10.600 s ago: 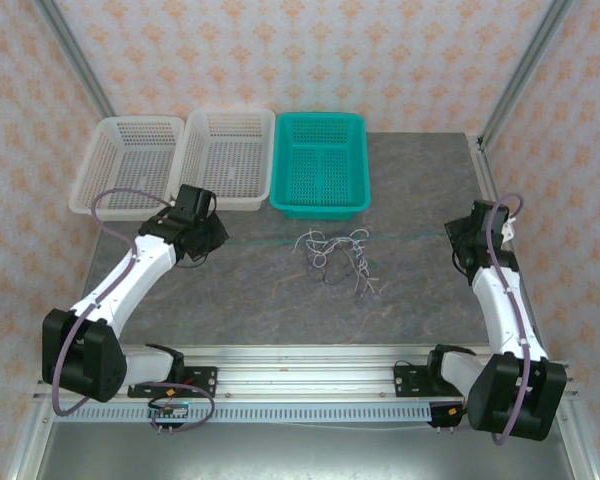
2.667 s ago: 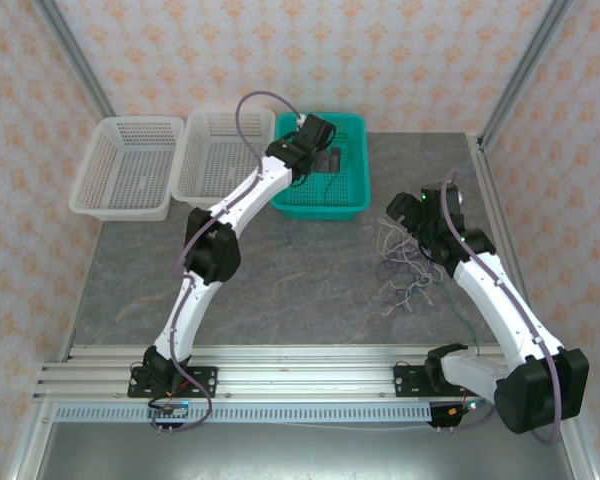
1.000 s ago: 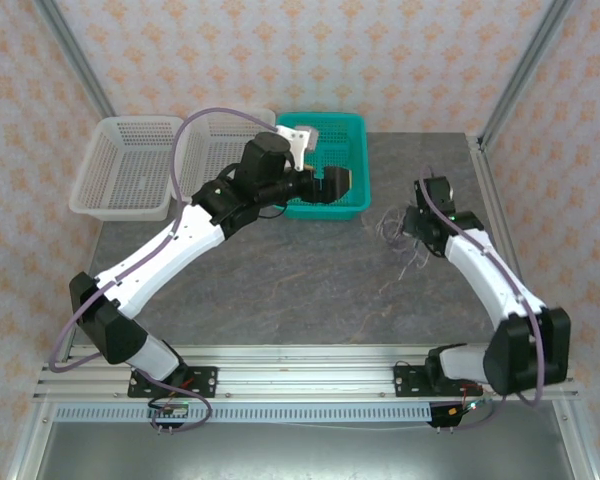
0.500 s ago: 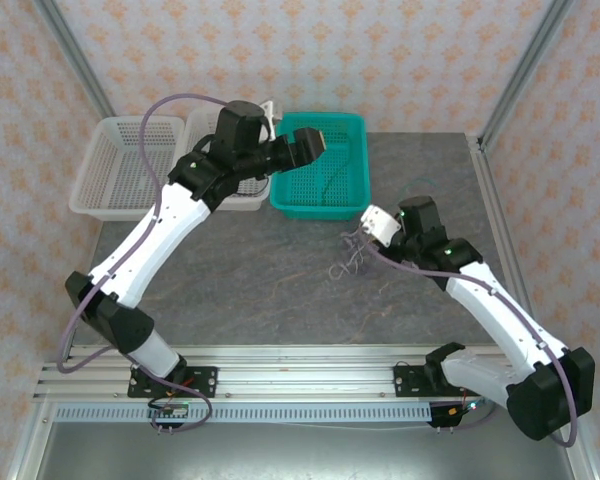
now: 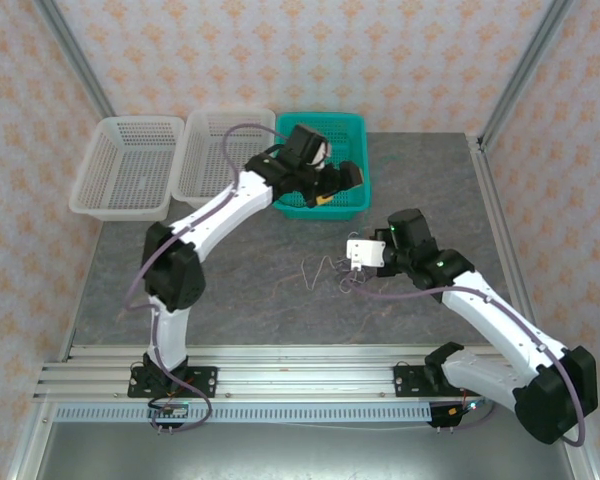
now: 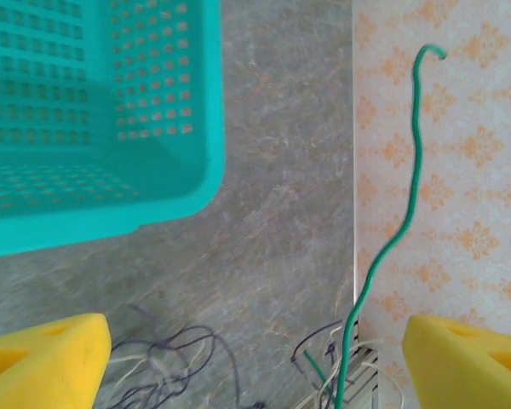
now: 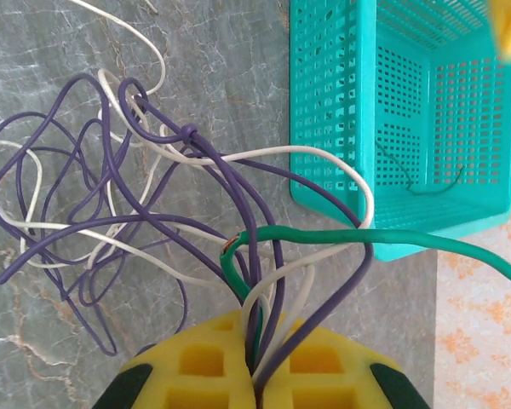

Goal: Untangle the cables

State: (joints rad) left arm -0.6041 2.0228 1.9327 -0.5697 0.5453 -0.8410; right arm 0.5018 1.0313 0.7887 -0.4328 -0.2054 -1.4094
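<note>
The cables (image 5: 325,272) lie tangled on the grey table in front of the teal basket (image 5: 320,119). My right gripper (image 5: 357,252) is at the tangle's right end. In the right wrist view it (image 7: 268,383) is shut on a bundle of purple cable (image 7: 111,153), white cable (image 7: 324,158) and green cable (image 7: 392,236). My left gripper (image 5: 342,183) hovers over the basket's front right corner. Its jaws (image 6: 255,358) stand wide open, and the green cable (image 6: 413,170) rises free between the yellow pads (image 6: 43,358), touching neither.
Two white baskets (image 5: 130,165) (image 5: 225,155) stand left of the teal one at the back of the table. A thin dark strand (image 7: 413,186) lies inside the teal basket (image 7: 409,111). Metal frame posts stand at the back corners.
The left gripper has swung right and nearer, to the teal basket's front right corner. The right gripper has pulled the tangle left and toward the near edge.
</note>
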